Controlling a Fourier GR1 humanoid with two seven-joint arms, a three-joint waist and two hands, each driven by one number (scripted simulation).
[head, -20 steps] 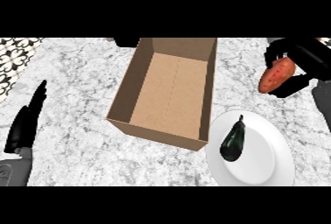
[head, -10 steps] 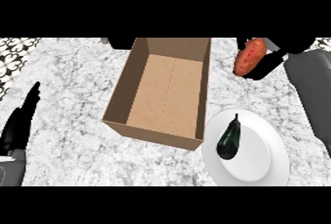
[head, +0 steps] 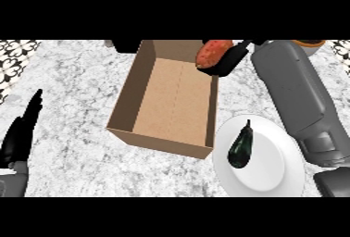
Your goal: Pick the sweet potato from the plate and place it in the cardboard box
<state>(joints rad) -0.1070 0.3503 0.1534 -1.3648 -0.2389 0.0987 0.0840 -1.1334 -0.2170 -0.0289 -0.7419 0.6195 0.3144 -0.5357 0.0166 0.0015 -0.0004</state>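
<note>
Right hand has its fingers curled round the sweet potato, held above the far right corner of the open cardboard box, at its rim. Box interior shows only bare cardboard. White plate sits just right of the box on the marble counter, carrying a dark eggplant. Left hand rests at the left edge, fingers straight, holding nothing.
</note>
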